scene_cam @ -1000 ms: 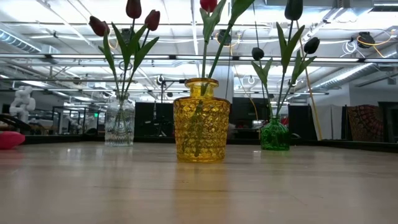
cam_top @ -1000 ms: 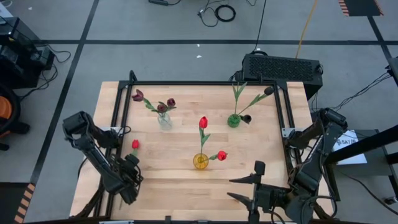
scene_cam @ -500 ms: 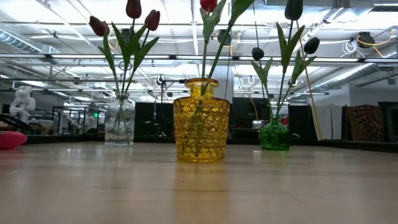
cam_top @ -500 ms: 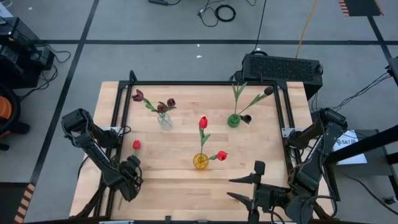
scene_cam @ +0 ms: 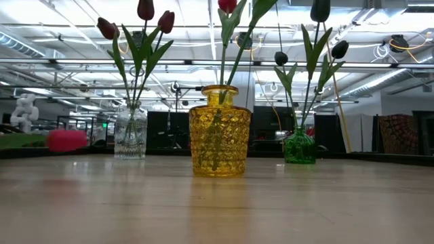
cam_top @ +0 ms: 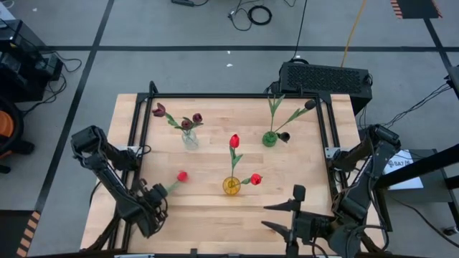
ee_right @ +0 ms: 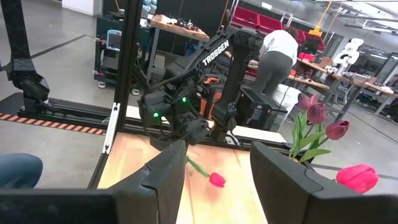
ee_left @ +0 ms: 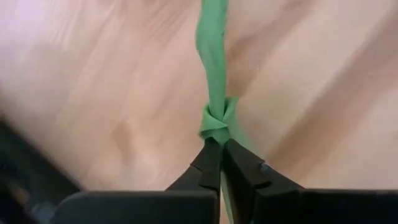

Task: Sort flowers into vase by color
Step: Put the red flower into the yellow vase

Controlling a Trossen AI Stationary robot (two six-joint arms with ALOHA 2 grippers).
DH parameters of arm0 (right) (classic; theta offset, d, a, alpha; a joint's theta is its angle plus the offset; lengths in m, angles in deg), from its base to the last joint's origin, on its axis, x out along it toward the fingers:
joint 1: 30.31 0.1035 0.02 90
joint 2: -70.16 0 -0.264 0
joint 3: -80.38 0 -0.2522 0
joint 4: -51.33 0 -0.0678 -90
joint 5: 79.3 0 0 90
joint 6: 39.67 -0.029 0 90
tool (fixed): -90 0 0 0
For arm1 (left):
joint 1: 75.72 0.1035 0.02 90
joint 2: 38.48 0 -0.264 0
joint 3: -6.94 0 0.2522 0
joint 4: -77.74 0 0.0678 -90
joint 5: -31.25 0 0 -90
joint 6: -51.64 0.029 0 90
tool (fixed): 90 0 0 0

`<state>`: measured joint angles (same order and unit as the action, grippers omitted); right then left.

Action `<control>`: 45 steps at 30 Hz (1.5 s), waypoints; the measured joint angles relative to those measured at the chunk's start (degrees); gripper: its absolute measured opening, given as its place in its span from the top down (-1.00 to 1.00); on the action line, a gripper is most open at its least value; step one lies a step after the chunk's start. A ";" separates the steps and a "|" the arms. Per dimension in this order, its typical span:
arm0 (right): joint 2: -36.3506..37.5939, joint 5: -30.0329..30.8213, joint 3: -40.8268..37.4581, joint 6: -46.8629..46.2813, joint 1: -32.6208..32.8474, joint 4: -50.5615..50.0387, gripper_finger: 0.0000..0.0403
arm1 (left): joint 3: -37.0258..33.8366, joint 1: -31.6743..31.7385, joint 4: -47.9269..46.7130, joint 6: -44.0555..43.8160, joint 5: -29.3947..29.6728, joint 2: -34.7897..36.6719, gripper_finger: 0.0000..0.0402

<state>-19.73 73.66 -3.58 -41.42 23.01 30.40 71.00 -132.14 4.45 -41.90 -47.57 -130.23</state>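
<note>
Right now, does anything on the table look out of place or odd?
One red tulip is not in a vase: the left gripper, shut on its stem, holds it near the table's front left. The other flowers stand in the clear vase, yellow vase and green vase. Nothing looks spilled or broken.

Both arms are dark, near-black, built of chunky rounded joint housings linked by slimmer segments. The left arm carries white "TROSSEN" lettering along one link and small green lights on its wrist housing. The left hand [ee_left: 219, 163] ends in two tapered black fingers; the right hand [ee_right: 214, 174] has broad, flat, matte black fingers.
</note>
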 joint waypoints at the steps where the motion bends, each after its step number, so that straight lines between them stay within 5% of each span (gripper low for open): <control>1: 0.00 0.00 0.00 0.06 0.01 -0.01 0.14 | 0.76 0.00 0.29 1.12 1.04 0.00 0.93; 16: 0.00 0.00 0.00 0.06 -0.10 -0.01 0.14 | 4.09 0.17 3.25 13.03 13.74 0.32 0.86; 24: 0.00 0.00 0.02 0.06 -0.12 -0.02 0.14 | 12.63 -2.25 5.92 22.69 30.85 4.51 0.93; 37: 0.00 0.00 0.02 -0.14 -0.37 0.04 0.14 | 20.43 4.28 32.92 69.47 52.28 8.87 0.95; 45: 0.00 0.01 0.02 0.03 -0.36 0.04 0.14 | 20.44 12.70 63.22 98.19 42.36 10.89 0.95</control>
<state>-19.73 73.67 -3.56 -41.39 22.64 30.44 91.44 -119.44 67.66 56.29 -5.21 -119.33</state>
